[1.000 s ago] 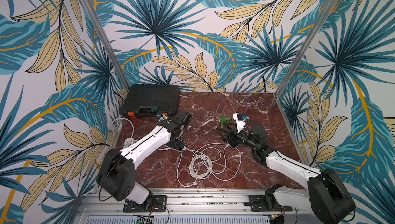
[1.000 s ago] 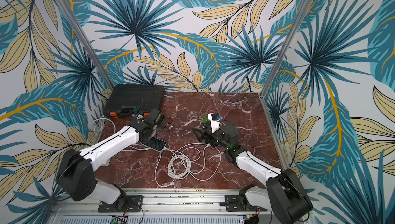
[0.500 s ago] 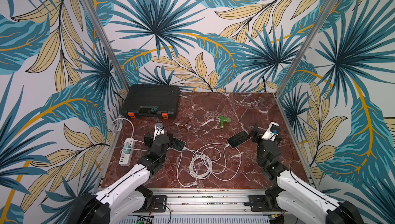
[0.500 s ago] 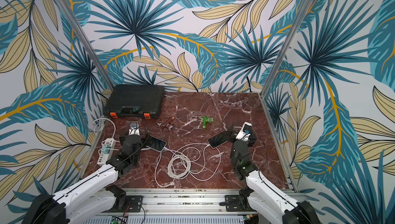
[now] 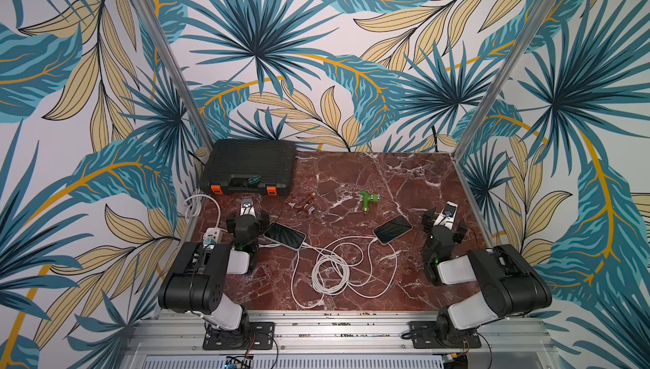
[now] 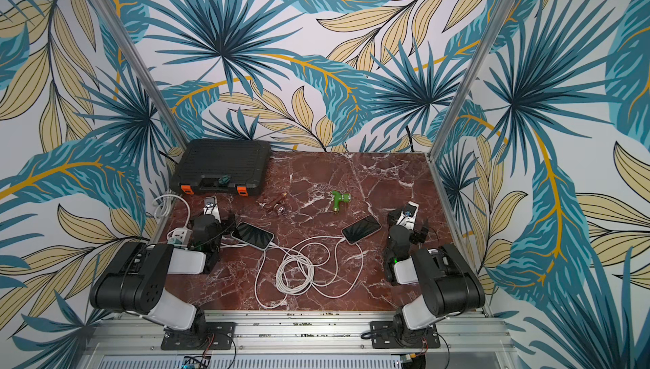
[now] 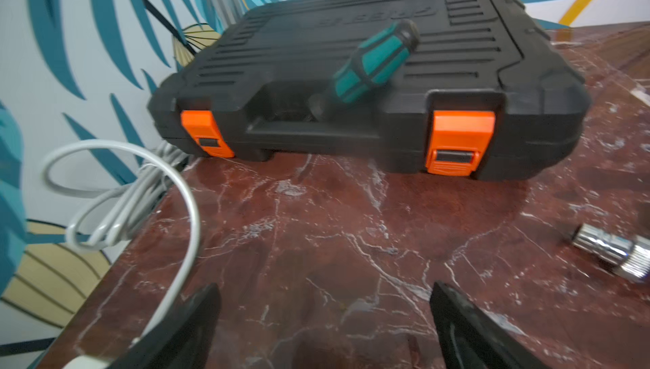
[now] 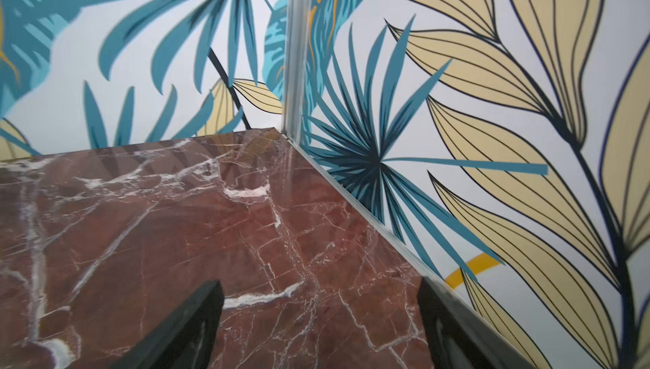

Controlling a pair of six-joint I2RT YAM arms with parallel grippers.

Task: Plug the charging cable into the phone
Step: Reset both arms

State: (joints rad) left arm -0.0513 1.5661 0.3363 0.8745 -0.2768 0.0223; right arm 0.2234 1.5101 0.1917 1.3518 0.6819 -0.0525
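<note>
My left gripper [image 7: 323, 288] is open wide, and there is nothing between its fingers. It points at the black tool case [image 7: 299, 33] in the back left corner of the table [image 5: 404, 181]. (A screwdriver [image 7: 373, 64] with a blue-green handle lies on top of the case, near the carry handle.)

My right gripper [image 8: 318, 283] has its fingers apart too. It holds nothing. Under it I see only bare red stone, close to the right wall.

Two phones lie flat on the table between my arms, with their dark screens up. The left phone [image 5: 284, 235] is just beside my left gripper. The right phone [image 5: 392, 229] is near my right gripper but not touching it.

The white cable [image 5: 330, 272] lies in a messy pile of loops between the phones, closer to my side of the table. One white end meets the near edge of each phone. Both ends look pushed in, but they are too small for me to be sure. I cannot tell whether it is one cable or two.

A white power strip [image 5: 212, 234] sits at the left edge, beside my left arm. Its cord [image 7: 123, 181] curls near the case. Behind the phones lie a little green tool [image 5: 367, 202] and a small brown and silver piece [image 5: 306, 204].
</note>
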